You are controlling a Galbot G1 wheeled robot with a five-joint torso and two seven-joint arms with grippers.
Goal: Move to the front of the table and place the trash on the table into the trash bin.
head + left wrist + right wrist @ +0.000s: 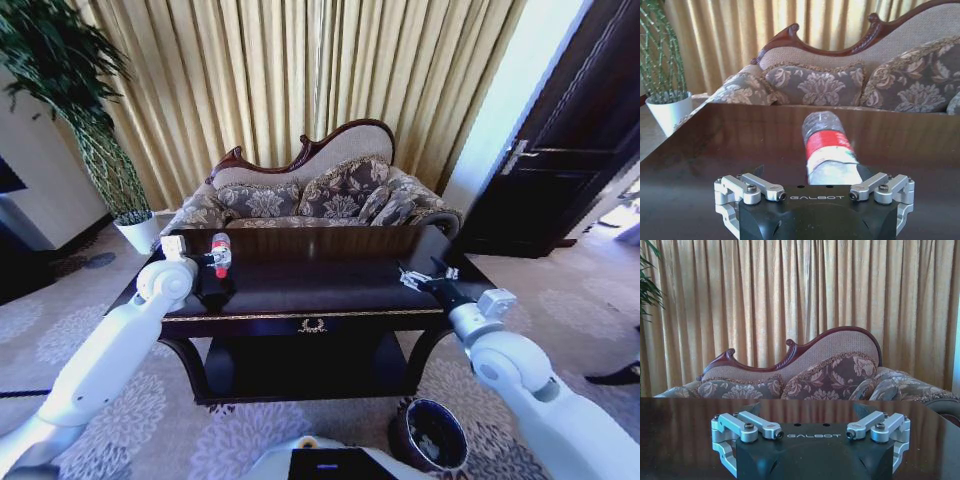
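Nearest the robot, the trash bin [430,436] sits on the carpet by its right side, below the surface's [330,280] front edge. Over the surface's left part, the left end effector [212,262] has its fingers open around the bottle [829,150], lying sideways. The right end effector [416,281] hovers wide open and empty over the right part. The rounded bottle, once gripped near one end, could slip or swing during transfer to the bin, I judge.

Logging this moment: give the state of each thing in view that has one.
bottle: capped, lying on the table, between the open fingers of the left tool.
right tool: open, empty, over the table.
trash bin: upright on the carpet, something pale inside.
drawer: closed.
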